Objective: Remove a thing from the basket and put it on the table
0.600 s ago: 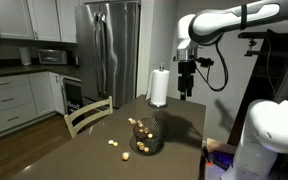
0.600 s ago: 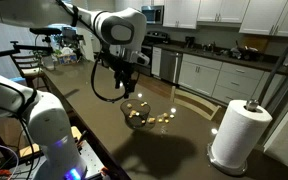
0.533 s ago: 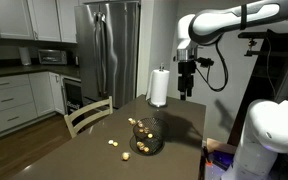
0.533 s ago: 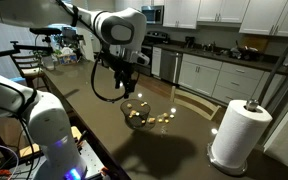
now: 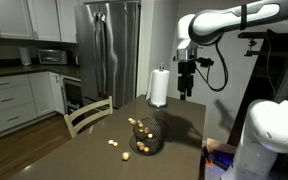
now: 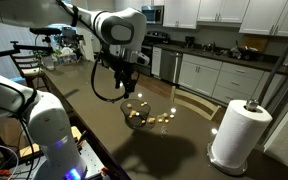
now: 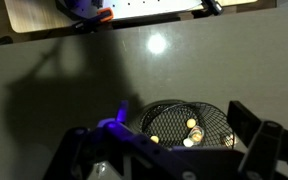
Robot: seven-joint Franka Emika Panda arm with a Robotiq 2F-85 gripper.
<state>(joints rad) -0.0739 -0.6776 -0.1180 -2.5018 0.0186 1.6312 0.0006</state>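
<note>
The dark wire basket (image 5: pixel 148 141) stands on the dark brown table (image 5: pixel 181 125) and holds several small yellowish pieces (image 7: pixel 192 124). It shows in both exterior views, and in the wrist view (image 7: pixel 170 108) it appears between my fingers. My gripper (image 5: pixel 186 93) hangs well above the table, off to the side of the basket (image 6: pixel 136 105). In the wrist view the gripper (image 7: pixel 164 150) is open and empty, and so it appears in an exterior view (image 6: pixel 125 88).
A white paper towel roll (image 5: pixel 159 87) stands at the table's far end, also seen in an exterior view (image 6: pixel 236 133). A few small pieces (image 5: pixel 113 143) lie loose on the table beside the basket. A wooden chair (image 5: pixel 87 115) stands at the table's edge.
</note>
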